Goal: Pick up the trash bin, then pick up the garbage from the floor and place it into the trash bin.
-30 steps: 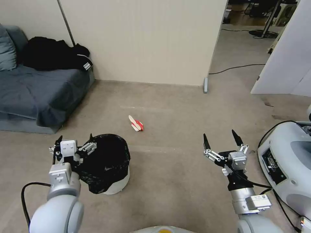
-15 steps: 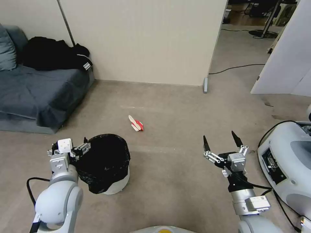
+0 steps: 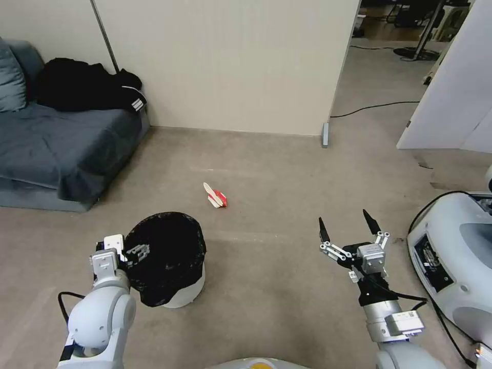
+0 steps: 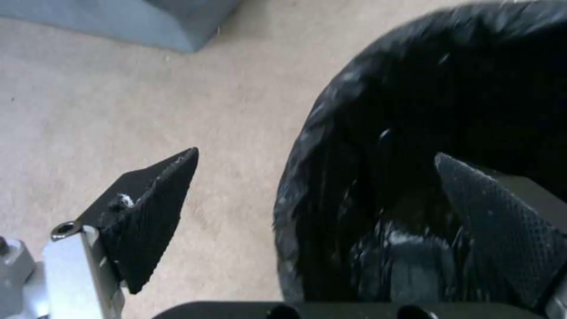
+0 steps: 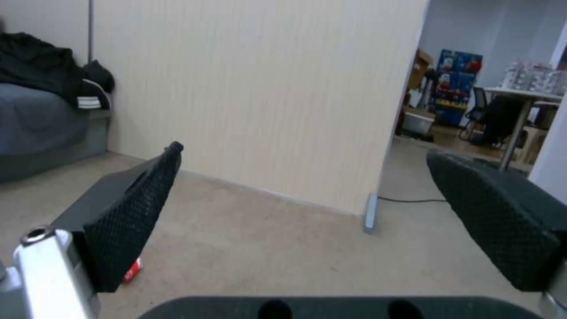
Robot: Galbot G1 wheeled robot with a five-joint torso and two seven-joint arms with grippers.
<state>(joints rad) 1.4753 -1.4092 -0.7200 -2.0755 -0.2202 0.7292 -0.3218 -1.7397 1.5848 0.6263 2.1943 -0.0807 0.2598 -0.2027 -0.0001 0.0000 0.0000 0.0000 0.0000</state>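
Descent of the left pincer (image 3: 134,249) has brought it to the trash bin (image 3: 169,256) rim: spread, one finger inside the black liner (image 4: 413,133), one outside. Right pincer (image 3: 346,231) hangs spread, idle. Red-and-white packet (image 3: 215,196) lies on the floor (image 3: 266,169) beyond the bin.

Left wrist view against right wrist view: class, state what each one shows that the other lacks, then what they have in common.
Left wrist view alone: the trash bin with its black liner, the left gripper open, one finger outside the rim and one inside it. Right wrist view alone: the open right gripper held in the air, a beige wall, a red-and-white packet on the floor, a black jacket. Both: beige floor and the grey sofa.
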